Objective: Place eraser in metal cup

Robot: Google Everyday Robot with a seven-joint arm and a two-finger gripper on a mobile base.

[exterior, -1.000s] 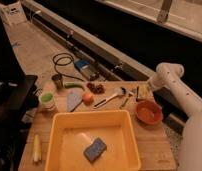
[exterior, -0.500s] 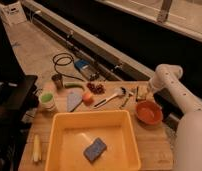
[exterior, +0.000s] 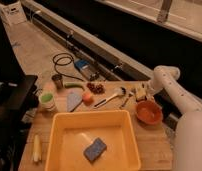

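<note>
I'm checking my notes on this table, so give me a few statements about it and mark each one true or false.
The sponge lies in the yellow tub. True.
The metal cup stands inside the tub. False: it stands on the table, at its far left corner.
The gripper is above the metal cup. False: it is at the table's right side, just behind the red bowl.
The white cup stands nearer the camera than the metal cup. True.
</note>
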